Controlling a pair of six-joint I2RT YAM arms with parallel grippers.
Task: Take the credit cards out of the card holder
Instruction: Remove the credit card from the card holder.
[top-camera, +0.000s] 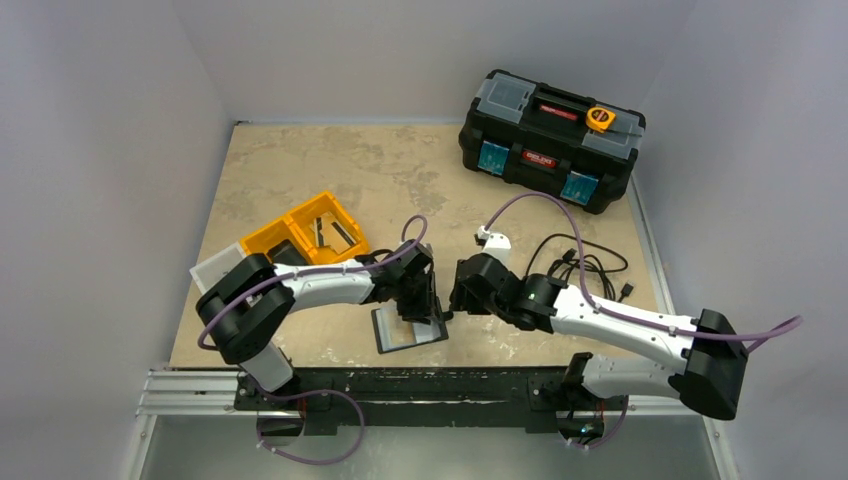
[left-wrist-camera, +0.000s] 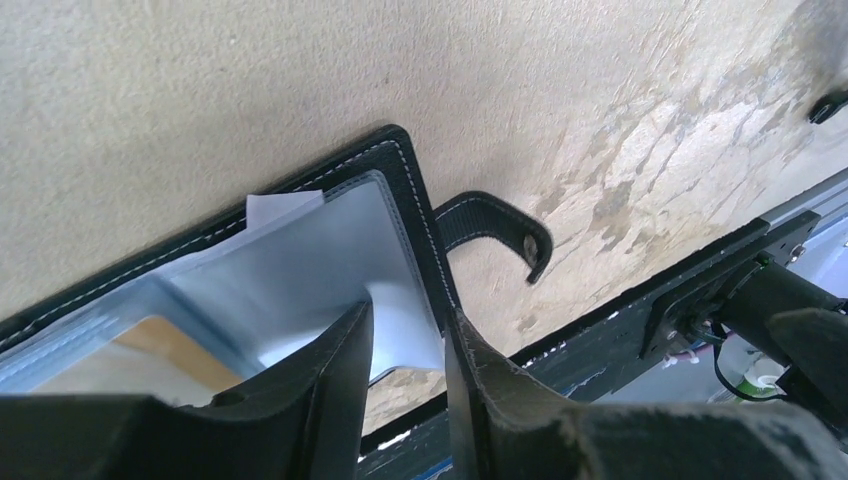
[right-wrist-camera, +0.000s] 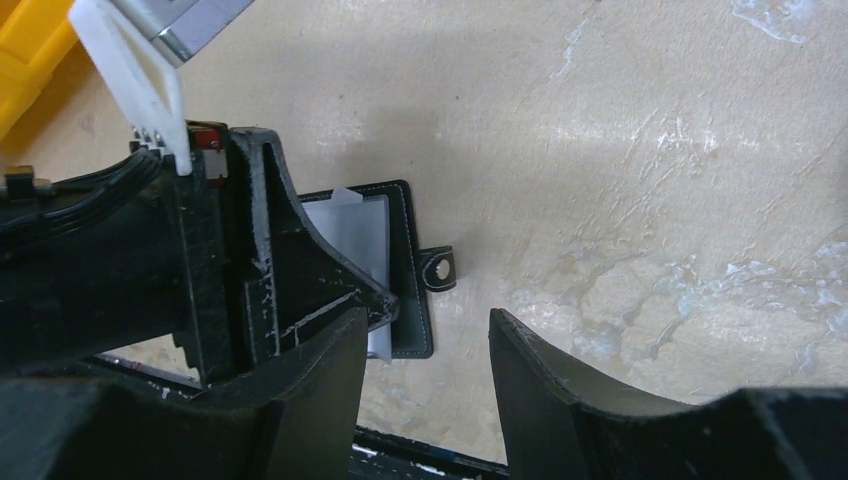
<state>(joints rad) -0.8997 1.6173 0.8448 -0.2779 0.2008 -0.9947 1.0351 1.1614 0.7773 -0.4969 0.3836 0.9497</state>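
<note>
The card holder lies open and flat near the table's front edge, black with white stitching and a glossy grey-blue inner panel. Its snap strap sticks out to the side. A thin grey-blue corner, seemingly part of a plastic sleeve, pokes past the holder's near edge; it also shows in the left wrist view. My left gripper hovers over that corner, jaws slightly open and straddling it without pinching. My right gripper is open over bare table just right of the holder.
Orange bins and a pale tray sit behind the left arm. A big black toolbox stands at the back right. A coiled black cable lies beside the right arm. A metal rail borders the front edge.
</note>
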